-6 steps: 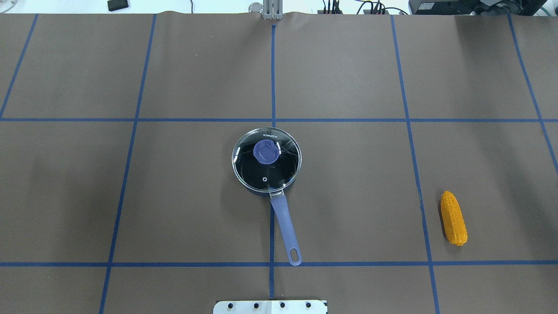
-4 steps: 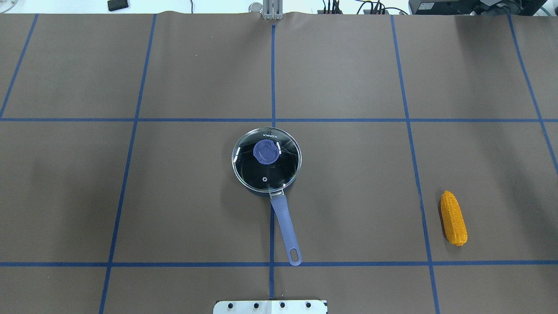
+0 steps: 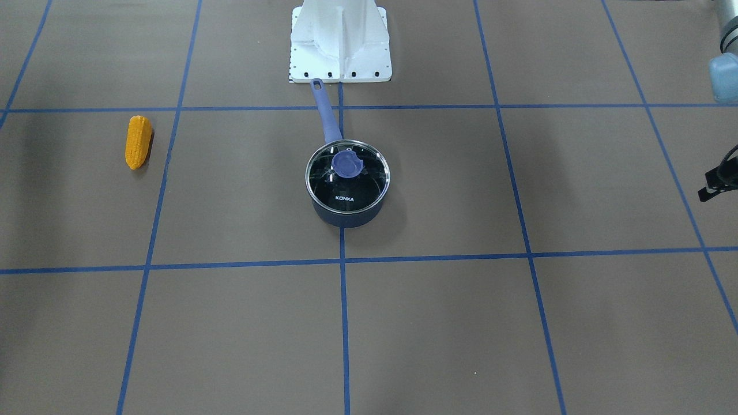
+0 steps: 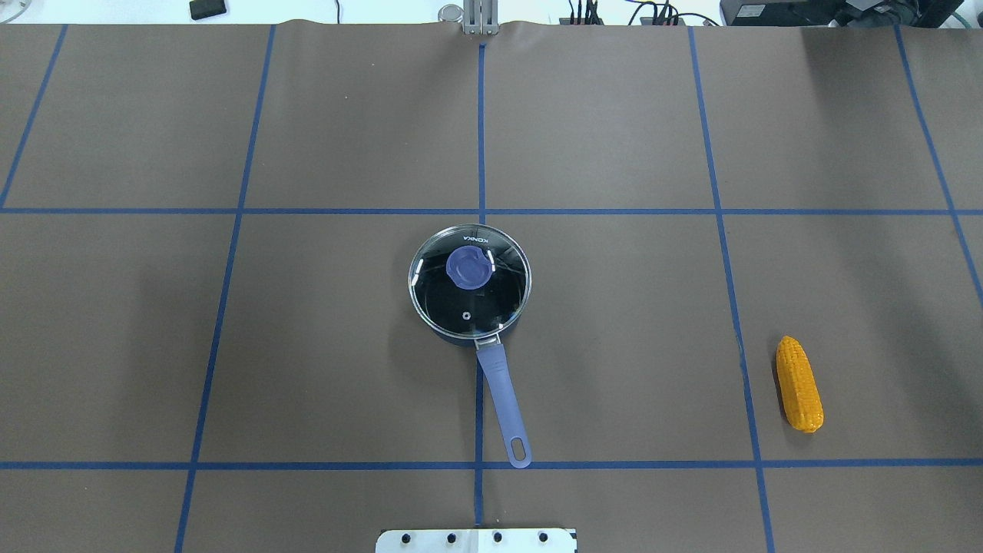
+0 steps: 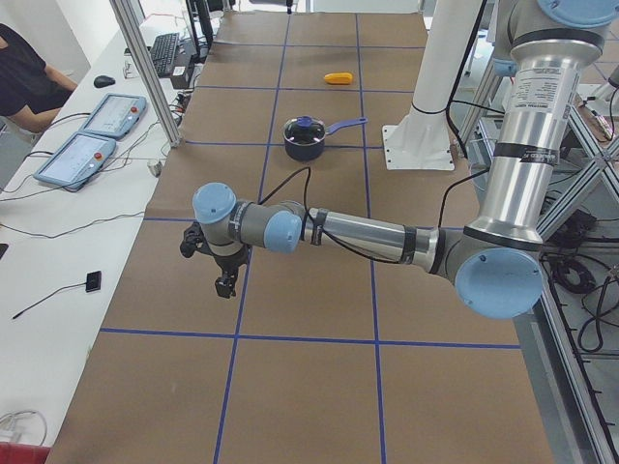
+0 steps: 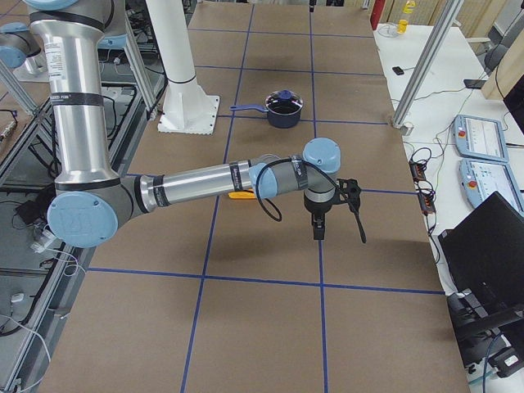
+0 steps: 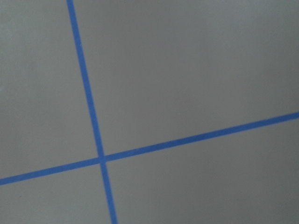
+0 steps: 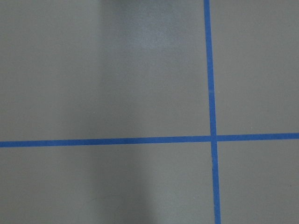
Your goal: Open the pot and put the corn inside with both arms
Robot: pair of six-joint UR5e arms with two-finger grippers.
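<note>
**Lid on, corn out to the side, both arms out wide**

From my desk nothing has been touched. The pot (image 3: pixel 346 218) sits at the centre of the counter (image 4: pixel 614 346) with its glass lid (image 3: pixel 347 187) seated on the rim. The blue knob (image 3: pixel 346 163) is clear on top, and the handle (image 4: pixel 503 411) runs toward the bottom edge of the overhead frame.

The corn (image 4: pixel 799 384) lies flat in the lower right of that frame, well apart from the pot. Its long axis runs nearly top to bottom of the picture, with the narrow tip uppermost.

Neither arm reaches the overhead view. The left fingers (image 5: pixel 224 282) hang point-down over bare counter in the left side view, with the pot small and far behind them. The right fingers (image 6: pixel 318 225) hang the same way in the right side view, where the corn shows as an orange sliver just behind that arm's forearm.

I judge the right arm the nearer one for the cob, which leaves the knob to the left. I'd close across the cob's width rather than along its length.

Both pairs of fingers are spread (both wrist cameras show only brown counter and blue tape).
</note>
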